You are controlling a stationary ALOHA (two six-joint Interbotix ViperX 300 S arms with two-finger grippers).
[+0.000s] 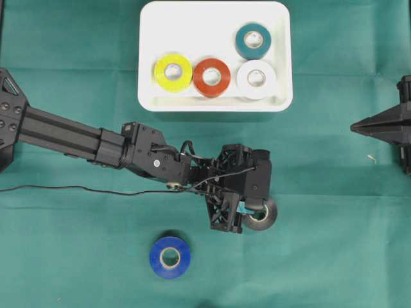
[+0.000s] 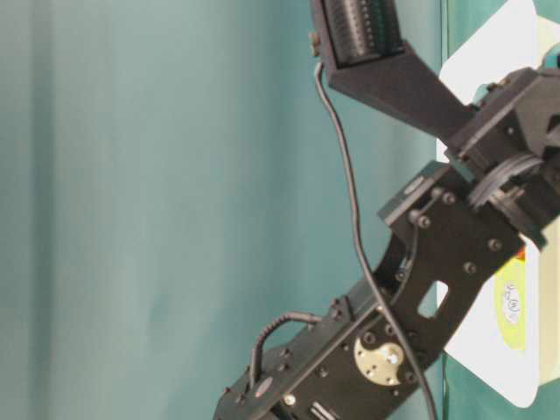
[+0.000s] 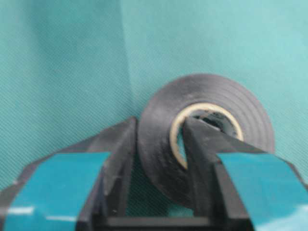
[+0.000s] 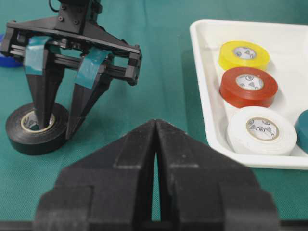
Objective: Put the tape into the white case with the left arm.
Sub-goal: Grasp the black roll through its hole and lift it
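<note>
Black roll of tape (image 1: pixel 262 217) below the shallow white plastic case (image 1: pixel 215 102) overhead, pinched by the teal-banded left gripper (image 1: pixel 247 215). Left wrist: one finger (image 3: pixel 204 144) inside the core, one outside. Right wrist: plain black right gripper (image 4: pixel 155 144) shut, left of case.
</note>
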